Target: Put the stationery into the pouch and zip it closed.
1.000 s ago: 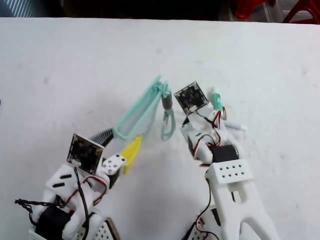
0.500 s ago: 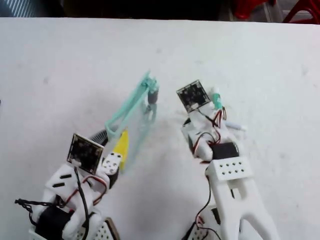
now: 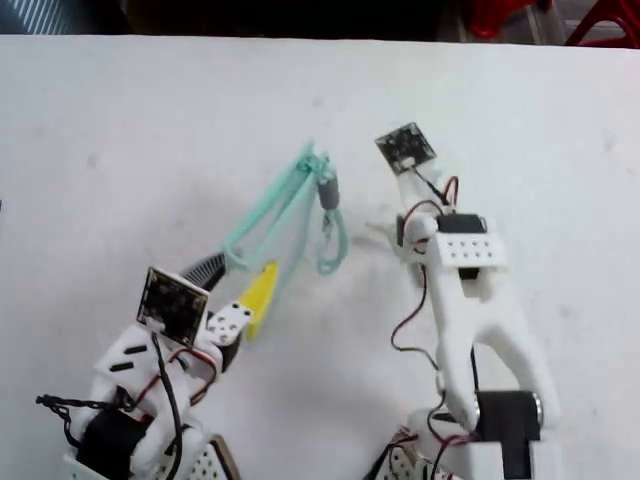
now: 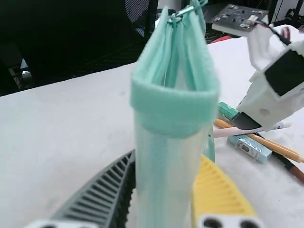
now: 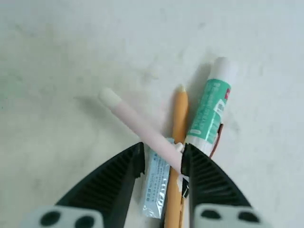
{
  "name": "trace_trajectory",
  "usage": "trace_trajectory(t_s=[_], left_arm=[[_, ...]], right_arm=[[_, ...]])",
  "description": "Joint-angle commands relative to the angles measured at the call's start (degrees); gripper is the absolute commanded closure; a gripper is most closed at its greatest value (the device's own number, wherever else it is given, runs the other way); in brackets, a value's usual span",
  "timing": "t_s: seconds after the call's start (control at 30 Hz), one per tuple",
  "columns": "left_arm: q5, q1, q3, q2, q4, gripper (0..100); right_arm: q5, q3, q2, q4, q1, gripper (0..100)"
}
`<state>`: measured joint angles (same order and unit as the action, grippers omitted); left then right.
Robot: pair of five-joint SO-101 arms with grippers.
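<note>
- The left gripper (image 3: 243, 272), at the lower left of the high view, is clamped on one end of the mint-green pouch (image 4: 173, 95), which is held slanting toward the centre.
- The right gripper (image 5: 162, 149) is pointed down at the white table (image 5: 71, 57), right of centre.
- Its jaws are narrowly parted, astride a pale pink pen (image 5: 137, 126).
- An orange pencil (image 5: 179, 114), a green-and-white tube (image 5: 209, 109) and a small pale blue block (image 5: 156, 183) are bunched beside the pen.

Cloth, clear film and matt plastic
The pouch (image 4: 173, 109) has mint woven-cloth edging and smooth translucent plastic walls; the left gripper (image 4: 166, 159) has ribbed matt plastic jaws; the table (image 3: 150, 120) is matt white, faintly scuffed; the pen (image 5: 137, 126) looks smooth, the tube (image 5: 209, 111) glossy-labelled.
</note>
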<state>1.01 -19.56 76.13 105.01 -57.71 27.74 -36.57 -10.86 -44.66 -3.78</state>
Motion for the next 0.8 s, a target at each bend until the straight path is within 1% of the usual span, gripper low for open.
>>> trace_trajectory(t_s=[0.0,0.13,0.23,0.43,0.77], left_arm=[[0.5,1.1,0.3,-0.3,1.2,82],[0.5,5.8,0.2,-0.3,2.4,82],[0.6,7.6,0.4,-0.3,3.3,82],[0.6,7.9,0.4,-0.3,3.2,82],[0.6,7.7,0.5,-0.3,3.0,82]], right_arm=[[2.3,6.2,3.4,0.1,-1.9,87.4],[4.0,8.1,5.4,0.4,-3.2,87.8],[4.7,8.1,7.1,2.1,-3.2,87.8],[4.7,8.2,12.1,5.7,-2.9,87.8],[4.7,9.3,14.9,5.6,-2.9,87.8]])
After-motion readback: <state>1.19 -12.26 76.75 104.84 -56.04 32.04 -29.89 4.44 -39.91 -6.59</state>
